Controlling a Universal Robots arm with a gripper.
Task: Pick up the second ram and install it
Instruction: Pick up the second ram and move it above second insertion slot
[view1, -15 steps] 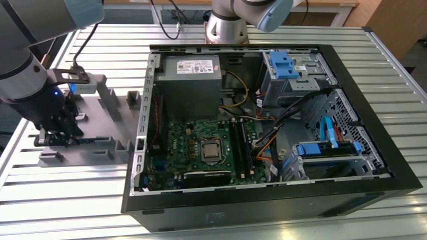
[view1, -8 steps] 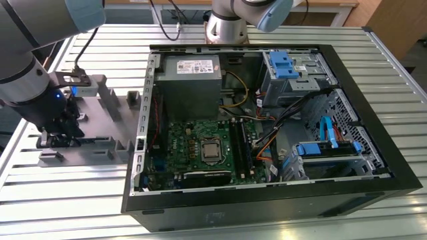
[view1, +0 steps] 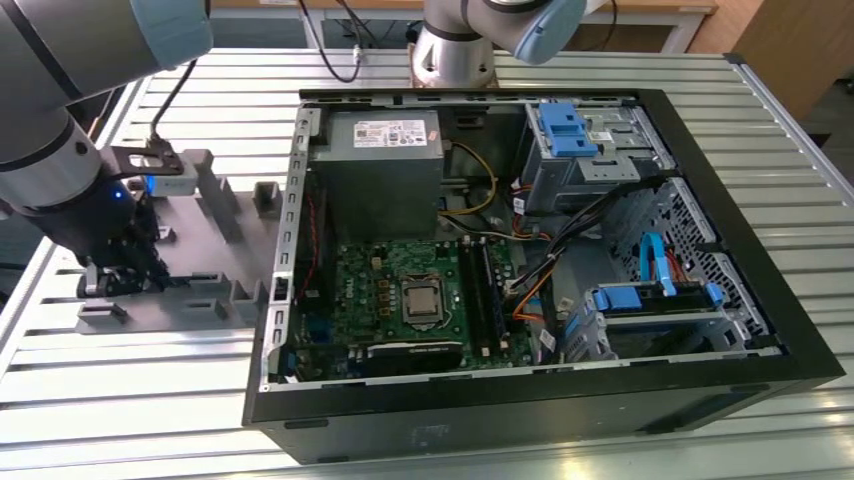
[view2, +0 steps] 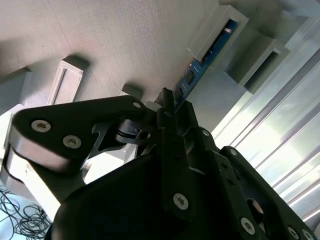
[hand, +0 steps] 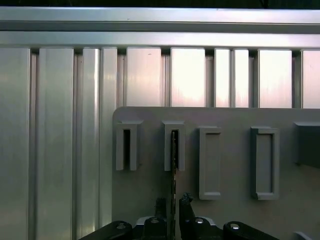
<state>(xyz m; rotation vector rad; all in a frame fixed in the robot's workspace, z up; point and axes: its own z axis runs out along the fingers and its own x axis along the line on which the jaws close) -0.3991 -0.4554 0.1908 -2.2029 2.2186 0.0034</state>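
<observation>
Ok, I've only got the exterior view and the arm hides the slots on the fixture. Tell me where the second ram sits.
Observer: In the first wrist view the second ram stands on edge in a slot of the gray fixture.
Operator: Give me the gripper's position.
Observer: The gripper straddles the stick, with fingers on either side.
Operator: Say whether it's clamped.
Observer: Not yet; a gap shows on both sides.

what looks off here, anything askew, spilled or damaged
Nothing stands out. The ram stands straight on edge, one end in a slot of the fixture, in line with the pincer at it. The open PC case sits square on the table; nothing spilled or broken shows.
</observation>
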